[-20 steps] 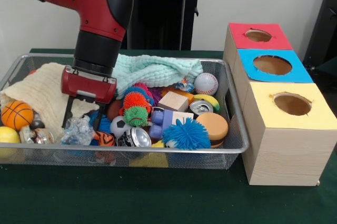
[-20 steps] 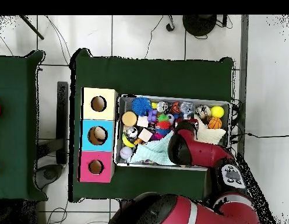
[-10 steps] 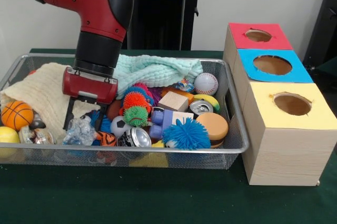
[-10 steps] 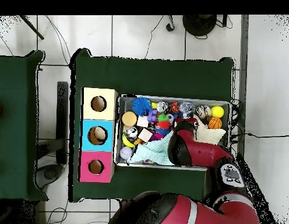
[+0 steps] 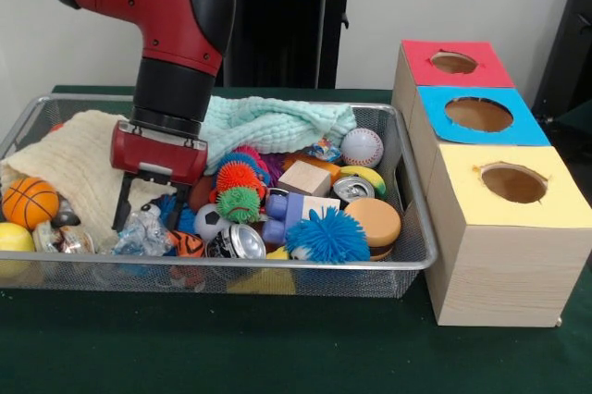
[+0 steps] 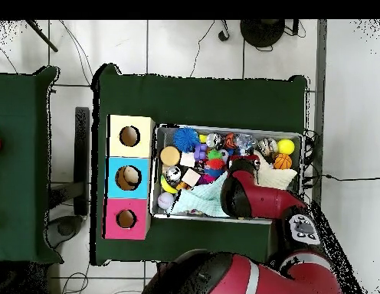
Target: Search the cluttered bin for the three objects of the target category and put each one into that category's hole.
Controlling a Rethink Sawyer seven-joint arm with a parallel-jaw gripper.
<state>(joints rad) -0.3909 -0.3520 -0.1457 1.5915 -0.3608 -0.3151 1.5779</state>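
The black two-fingered gripper (image 5: 147, 210) on the red arm is seen spread open, its fingers straddling the crumpled clear plastic wrapper (image 5: 139, 230), which lies at about 7 o'clock in the silver wire-mesh bin (image 5: 413, 255), beside the tiger-striped ball (image 5: 184, 243) and the crushed silver can (image 5: 244, 241). The wrapper is judged very light, soft and crinkly, likely slippery and easily squashed, so it is best pinched across its bunched middle. The category holes are found in the red, blue and yellow-topped wooden boxes (image 5: 499, 255) at 3 o'clock.
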